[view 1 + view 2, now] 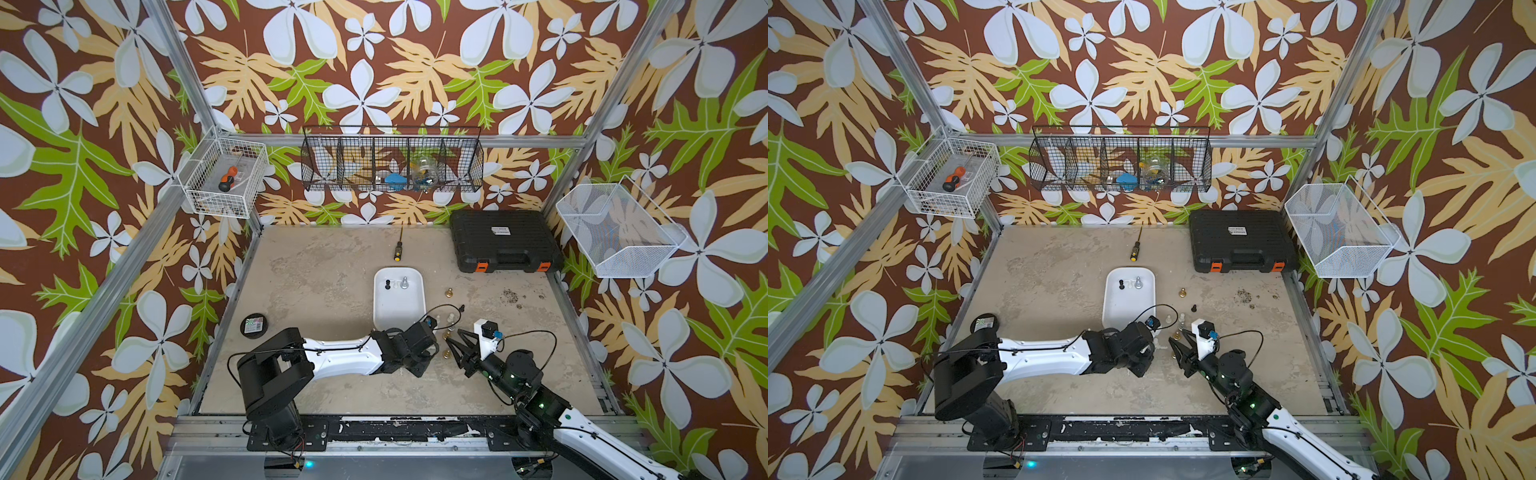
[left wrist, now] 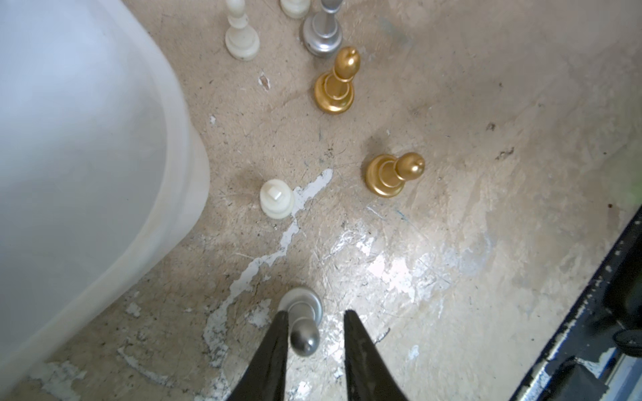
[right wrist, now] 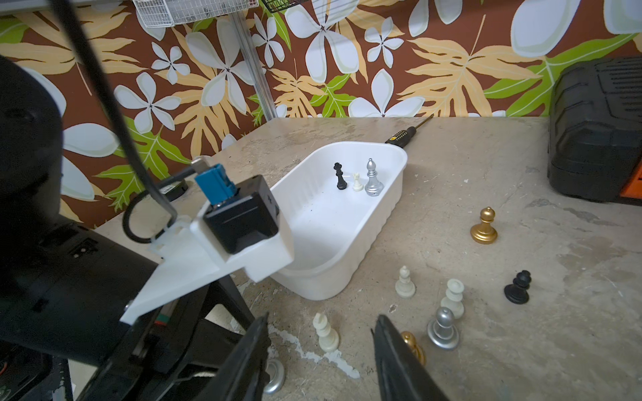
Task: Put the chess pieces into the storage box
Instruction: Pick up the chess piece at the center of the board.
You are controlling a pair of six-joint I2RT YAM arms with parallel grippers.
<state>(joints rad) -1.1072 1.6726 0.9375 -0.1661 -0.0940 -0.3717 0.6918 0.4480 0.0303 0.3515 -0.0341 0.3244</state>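
The left arm is stretching from its base at the near edge across the table toward the right. Its forearm is lying low and nearly level, and its wrist is bending downward just off the near right corner of the box. In the left wrist view the left gripper is pointing down at the table, and its fingers are straddling a silver pawn that is standing upright. One finger is sitting right at the pawn's head; whether it is touching, I cannot tell. The other finger is standing clear, so this claw is released and grasping nothing.

The right arm is rising from the near right corner and leaning in toward the far left. The right gripper is tilting down toward the loose pieces. In the right wrist view its fingers are spread wide and holding nothing, and a cream piece is showing on the table between them.

The box is sitting mid-table, and at its far end a black piece, a small cream one and a silver bishop are standing. The other pieces are standing on the table right of the box. Two cream ones, a silver one and a half-hidden gold one are clustering near the grippers. A black pawn and a gold pawn are standing farther off.
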